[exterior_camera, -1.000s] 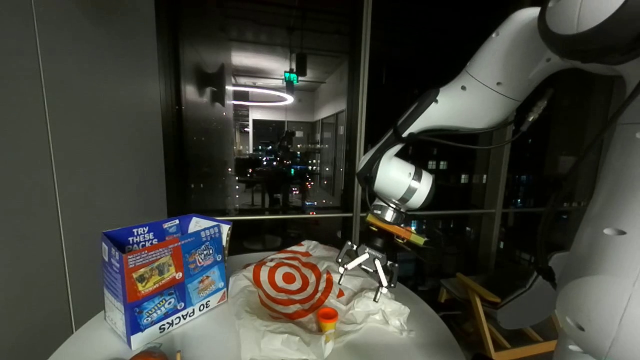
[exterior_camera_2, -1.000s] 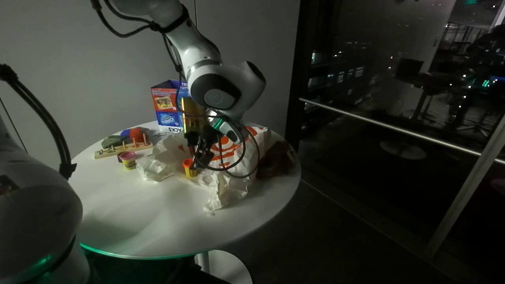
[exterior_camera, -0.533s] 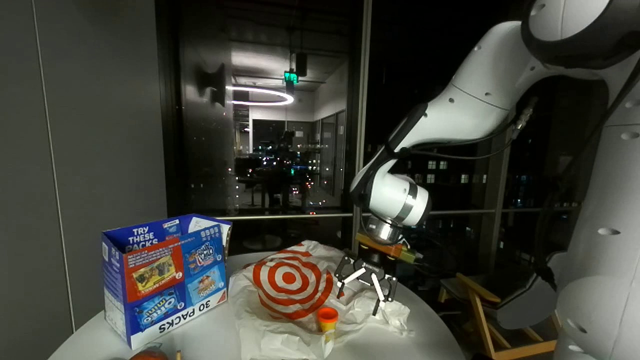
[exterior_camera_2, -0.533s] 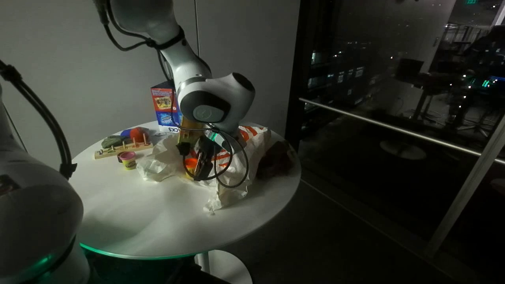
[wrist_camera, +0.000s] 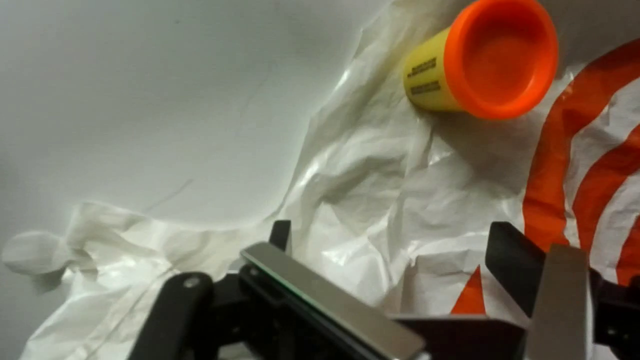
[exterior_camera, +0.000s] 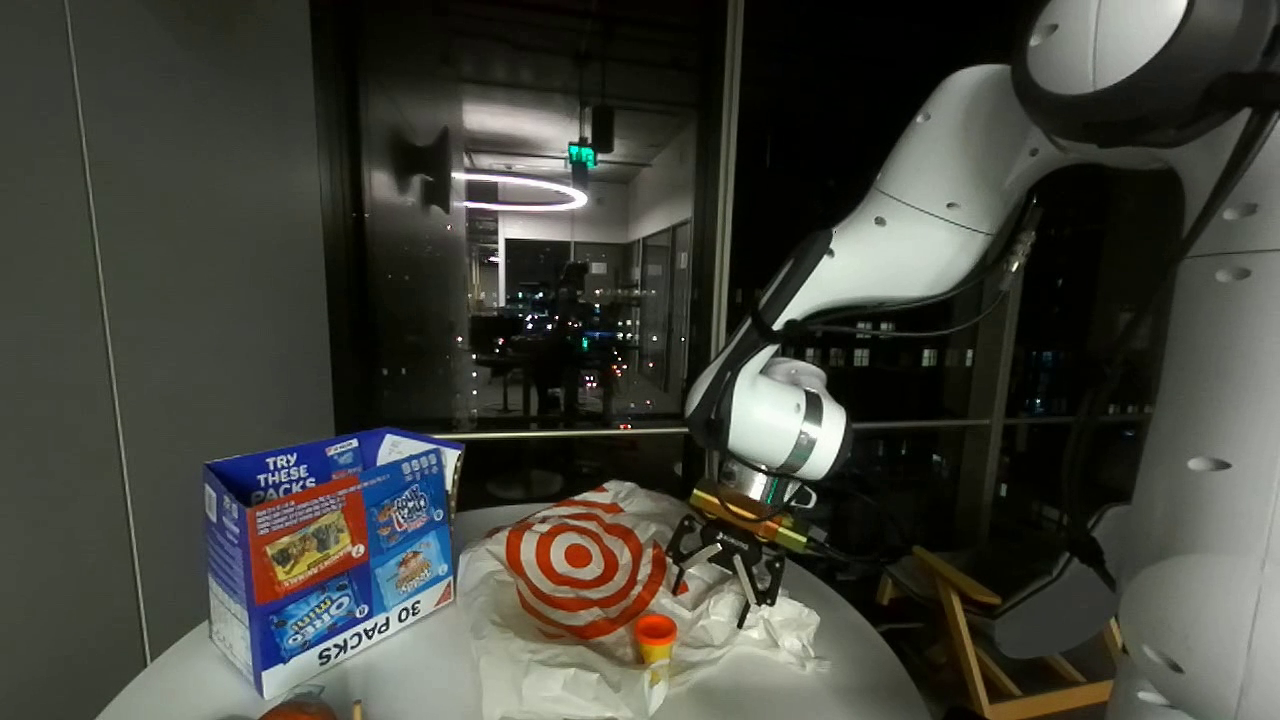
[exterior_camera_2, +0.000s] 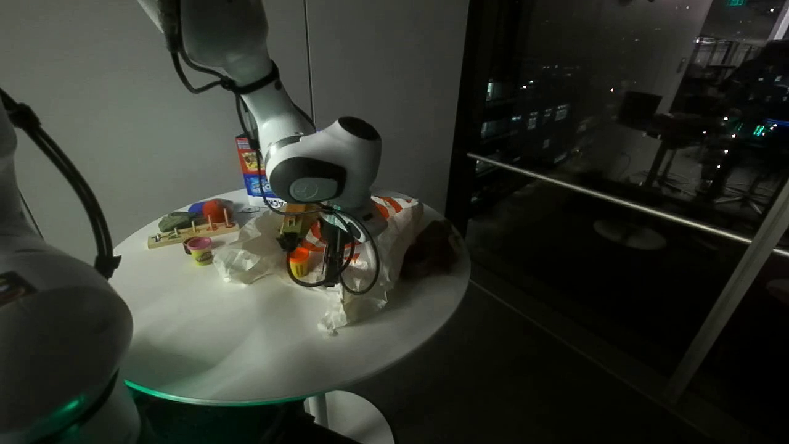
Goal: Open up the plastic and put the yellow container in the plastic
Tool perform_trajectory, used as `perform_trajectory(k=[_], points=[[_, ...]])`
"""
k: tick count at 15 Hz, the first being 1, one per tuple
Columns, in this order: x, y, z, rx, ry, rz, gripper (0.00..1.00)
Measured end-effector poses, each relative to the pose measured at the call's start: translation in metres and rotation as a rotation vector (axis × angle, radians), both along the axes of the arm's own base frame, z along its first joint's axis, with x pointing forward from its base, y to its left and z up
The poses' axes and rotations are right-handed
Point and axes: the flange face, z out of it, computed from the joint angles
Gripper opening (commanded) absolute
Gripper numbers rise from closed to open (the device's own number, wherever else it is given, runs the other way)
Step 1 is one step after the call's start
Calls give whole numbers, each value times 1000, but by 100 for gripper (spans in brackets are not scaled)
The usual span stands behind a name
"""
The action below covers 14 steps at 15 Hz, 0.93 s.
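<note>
The yellow container [exterior_camera: 657,650] with an orange lid stands upright on the crumpled white plastic bag with red rings [exterior_camera: 575,560]. The container [exterior_camera_2: 299,264] and bag [exterior_camera_2: 397,225] also show in the other exterior picture. In the wrist view the container [wrist_camera: 440,70] is at the top right and the bag [wrist_camera: 370,195] fills the middle. My gripper [exterior_camera: 710,605] is open, pointing down over the bag beside the container. In the wrist view bag plastic lies between and beyond the spread fingertips [wrist_camera: 393,240]. I cannot tell whether they touch it. The bag's mouth is not clearly visible.
A blue snack box [exterior_camera: 330,560] stands on the round white table [exterior_camera_2: 234,333]. A pink-lidded tub [exterior_camera_2: 200,251] and a wooden peg board [exterior_camera_2: 194,234] with a red ball [exterior_camera_2: 214,211] are near the bag. A dark brown object [exterior_camera_2: 431,250] lies at the table edge.
My gripper has moved down toward the bag and turned slightly, with its fingers staying spread. The container, bag and box have not moved.
</note>
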Motion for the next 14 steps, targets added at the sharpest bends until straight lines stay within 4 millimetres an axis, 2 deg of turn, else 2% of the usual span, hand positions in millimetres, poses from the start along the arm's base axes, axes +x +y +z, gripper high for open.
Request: perform_trajectory(k=[2,3,4,5,7,14], points=[[3,-4,1,-36,-31,-28,99],[3,-5,1,-48,-41,-39,74],[4,-6,1,-57,-47,-49,74],[3,-6,0,-61,-48,-54,69],[2,-5,-2,-65,-44,-59,52],[0,-3,-6,-65,-34,-57,8]])
